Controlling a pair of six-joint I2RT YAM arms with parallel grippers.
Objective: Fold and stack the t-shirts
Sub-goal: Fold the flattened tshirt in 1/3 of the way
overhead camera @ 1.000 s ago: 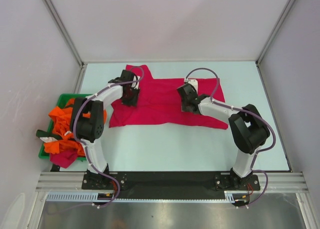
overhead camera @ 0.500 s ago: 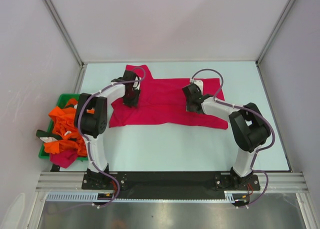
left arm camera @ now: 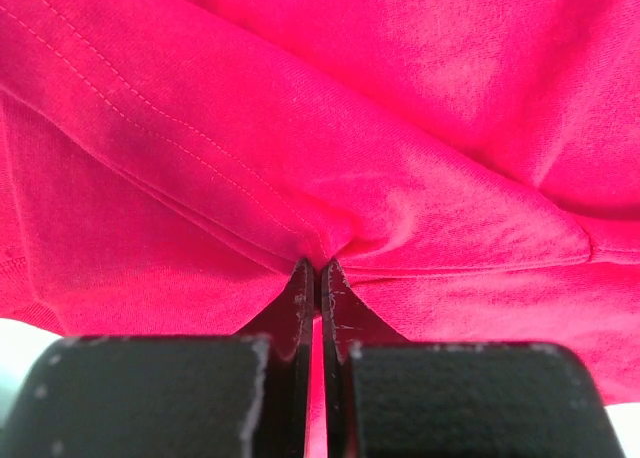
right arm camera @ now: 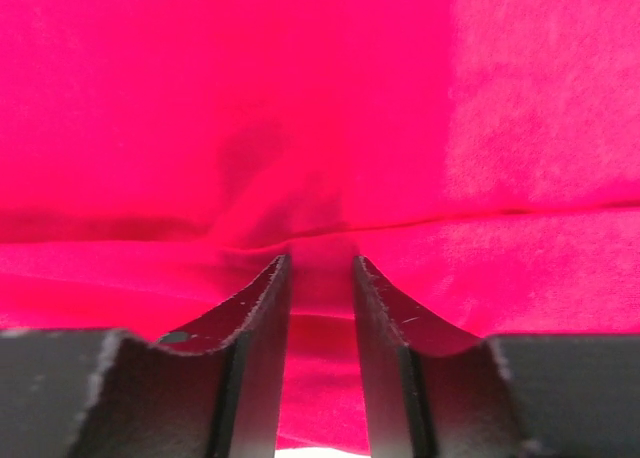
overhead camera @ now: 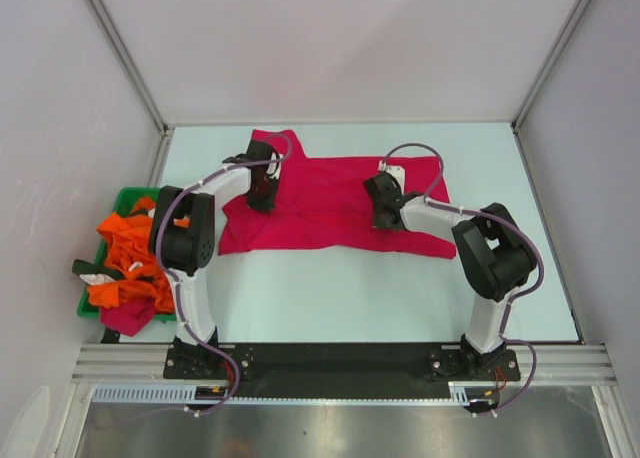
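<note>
A red t-shirt (overhead camera: 325, 203) lies spread across the far middle of the table, its sleeve pointing to the back left. My left gripper (overhead camera: 262, 198) is at the shirt's left side. In the left wrist view it (left arm camera: 320, 265) is shut on a pinched ridge of the red fabric (left arm camera: 400, 128). My right gripper (overhead camera: 384, 214) is on the shirt's right half. In the right wrist view it (right arm camera: 320, 260) has its jaws a narrow gap apart, with a fold of the red fabric (right arm camera: 330, 108) drawn in between them.
A green bin (overhead camera: 124, 195) at the table's left edge holds a heap of orange clothes (overhead camera: 125, 253) and a dark red one (overhead camera: 125, 316). The shirt's right corner (overhead camera: 435, 246) trails toward the front right. Walls enclose the table.
My right gripper has shifted slightly right and nearer on the shirt. My left gripper has stayed at the shirt's left side.
</note>
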